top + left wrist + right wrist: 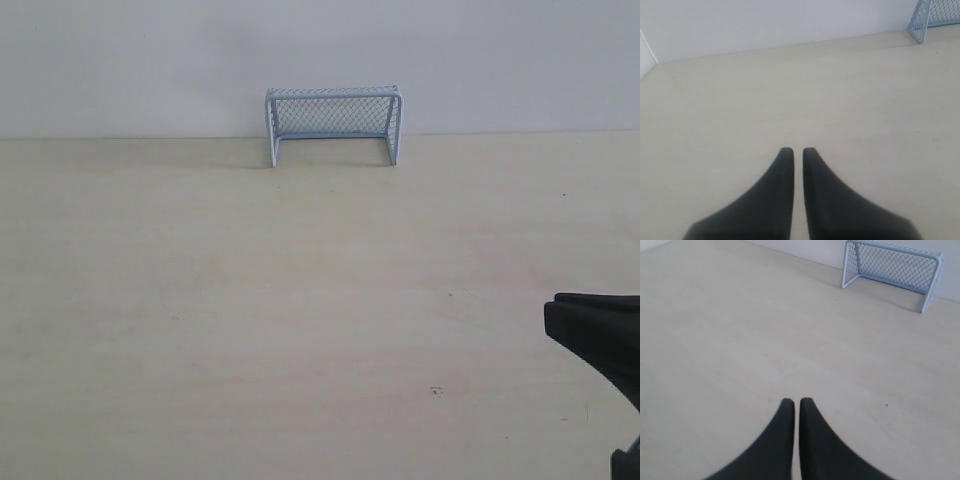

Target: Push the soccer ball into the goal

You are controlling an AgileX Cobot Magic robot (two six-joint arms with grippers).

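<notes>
While the left pincer (pixel 798 151) hangs clenched on nothing over the pale bench (pixel 740 100), the goal (pixel 334 118) stands at the upper middle of the exterior frame, on the bench's far edge by the white wall (pixel 120 60). At the lower right edge, the right pincer (pixel 550 318) shows its dark tip, likewise clenched and empty.

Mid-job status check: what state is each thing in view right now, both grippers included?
goal: upright, open mouth toward the exterior camera, no ball visible inside.
left gripper: shut, holding nothing.
right gripper: shut, holding nothing.
soccer ball: not visible in any view.
</notes>
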